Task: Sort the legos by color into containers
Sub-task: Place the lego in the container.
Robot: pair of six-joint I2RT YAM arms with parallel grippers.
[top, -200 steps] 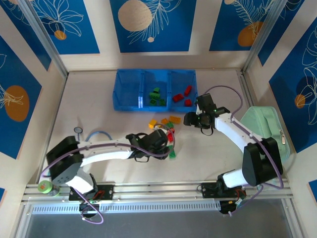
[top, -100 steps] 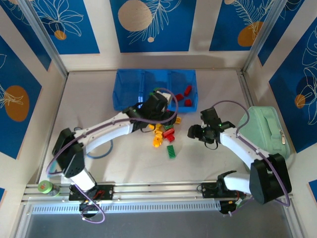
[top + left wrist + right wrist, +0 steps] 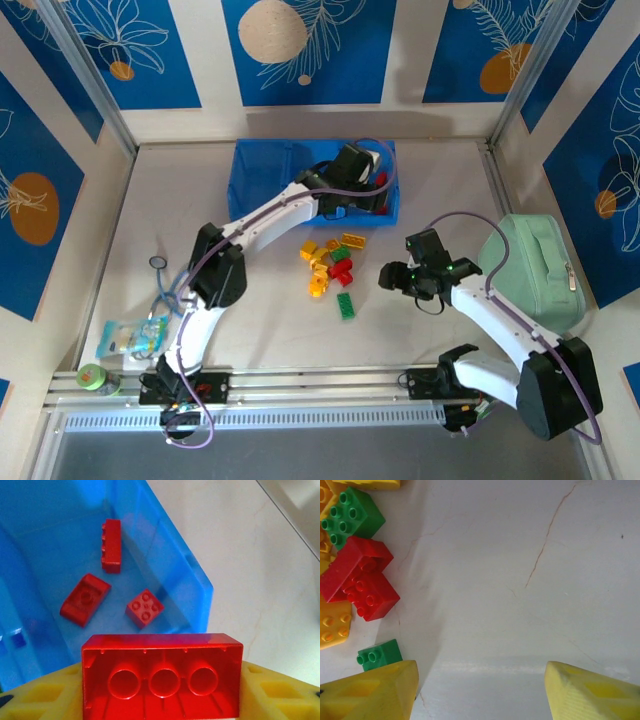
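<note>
Holding a red brick (image 3: pixel 162 672) by its short ends in our left pincer (image 3: pixel 161 705) above the tray's (image 3: pixel 197 585) 3 o'clock compartment, where three red legos (image 3: pixel 111 545) lie, we judge it light, rigid and slick, best taken across flat walls. Our right pincer (image 3: pixel 480 690) hangs open, empty, at 3 o'clock of the loose legos (image 3: pixel 360 580) on the desk (image 3: pixel 520 555).

Red brick (image 3: pixel 162 675) held above legos (image 3: pixel 85 599) in tray (image 3: pixel 196 582)
</note>
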